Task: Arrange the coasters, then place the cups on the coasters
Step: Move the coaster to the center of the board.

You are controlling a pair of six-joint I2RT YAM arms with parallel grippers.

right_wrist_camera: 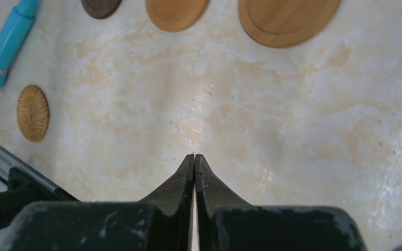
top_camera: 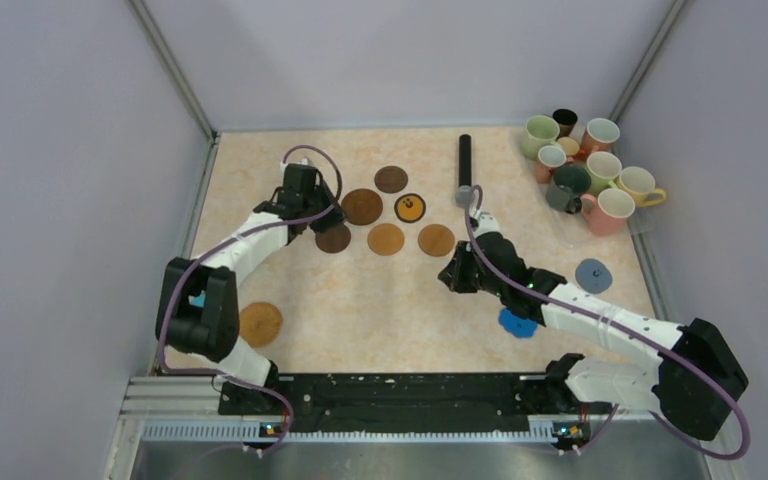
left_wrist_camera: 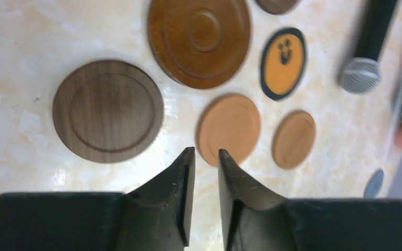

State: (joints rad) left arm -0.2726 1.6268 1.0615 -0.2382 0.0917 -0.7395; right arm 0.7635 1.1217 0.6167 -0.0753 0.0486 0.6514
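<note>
Six round coasters lie in a group mid-table: a large brown one (top_camera: 362,207), a dark wood one (top_camera: 333,238) (left_wrist_camera: 108,110), a black-and-orange one (top_camera: 410,207) (left_wrist_camera: 283,63), an orange one (top_camera: 385,239) (left_wrist_camera: 229,127), a tan one (top_camera: 436,240) (left_wrist_camera: 293,139) and a dark one (top_camera: 391,179). A woven coaster (top_camera: 260,323) (right_wrist_camera: 33,113) lies near left, a blue flower coaster (top_camera: 517,322) and a grey-blue one (top_camera: 593,274) at right. The cups (top_camera: 585,165) cluster at the back right. My left gripper (top_camera: 322,213) (left_wrist_camera: 207,152) hovers by the dark wood coaster, slightly open and holding nothing. My right gripper (top_camera: 457,275) (right_wrist_camera: 194,156) is shut and empty over bare table.
A long black cylinder with a grey tip (top_camera: 465,165) (left_wrist_camera: 369,47) lies left of the cups. A teal cylinder (right_wrist_camera: 8,44) lies by the left wall near the left arm. Grey walls close in the table on three sides.
</note>
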